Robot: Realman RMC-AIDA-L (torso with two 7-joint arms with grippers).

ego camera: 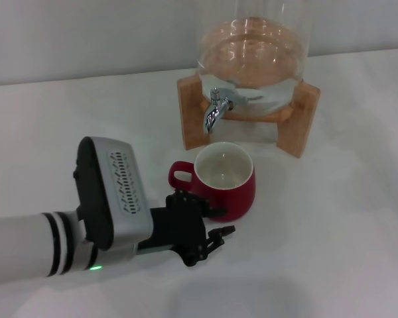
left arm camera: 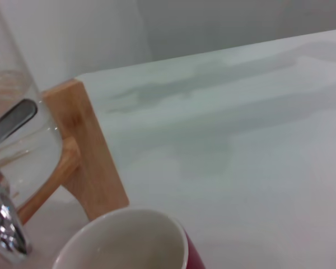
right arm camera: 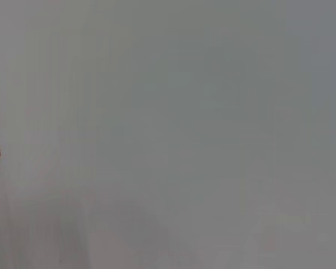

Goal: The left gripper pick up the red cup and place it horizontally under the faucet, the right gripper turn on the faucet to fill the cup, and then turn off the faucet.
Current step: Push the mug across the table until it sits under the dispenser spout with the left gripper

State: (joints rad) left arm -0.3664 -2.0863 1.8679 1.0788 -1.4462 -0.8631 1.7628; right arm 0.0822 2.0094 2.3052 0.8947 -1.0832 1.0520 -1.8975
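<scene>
The red cup (ego camera: 227, 189) stands upright on the white table, white inside showing, its loop handle turned to the left. It sits just in front of and below the faucet (ego camera: 215, 109), whose chrome spout points down. My left gripper (ego camera: 209, 218) is low at the cup's near-left side, under the handle, open, with its black fingers (ego camera: 188, 202) apart and close against the cup's wall. The left wrist view shows the cup's rim (left arm camera: 129, 241) close by and the faucet (left arm camera: 3, 224) beside it. The right gripper is out of view.
The glass jar (ego camera: 255, 59) holding water rests on a wooden stand (ego camera: 194, 109) at the back of the table (ego camera: 331, 232). The stand's leg (left arm camera: 87, 151) is close behind the cup. A grey wall runs behind.
</scene>
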